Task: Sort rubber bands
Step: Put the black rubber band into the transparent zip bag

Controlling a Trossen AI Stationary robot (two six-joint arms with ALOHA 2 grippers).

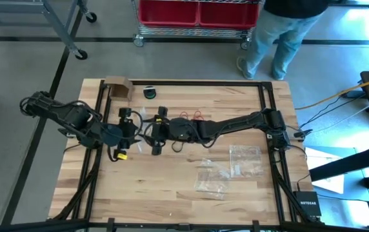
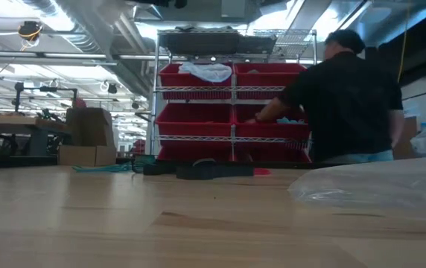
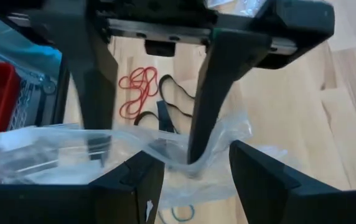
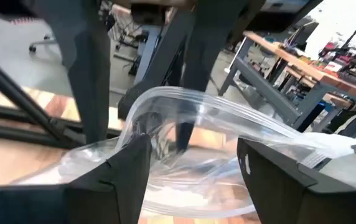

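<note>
My two grippers meet above the left part of the table. Between them is a clear zip bag (image 4: 228,130), its mouth gaping toward my right gripper (image 4: 193,168). That gripper is open, fingers spread in the bag's plastic. My left gripper (image 3: 196,174) is open and faces it; one of its fingertips (image 4: 182,142) shows through the film at the mouth. On the table beyond lie rubber bands: red (image 3: 137,90), black (image 3: 173,102) and a teal one (image 3: 181,214). My right gripper has its spread fingers in the bag near its mouth. One finger (image 3: 97,146) shows through the plastic, and the other fingertip (image 3: 193,157) pushes the film outward. The bag hangs crumpled off the table. My left gripper stands at the bag; whether it touches the plastic I cannot tell.
Two more clear bags (image 1: 246,161) (image 1: 211,177) lie on the table's right half, one bulking near the low camera (image 2: 377,186). A cardboard box (image 1: 117,87) and a dark green-black clump (image 1: 149,91) sit at the far edge. A person (image 1: 281,32) stands beyond it at red bins.
</note>
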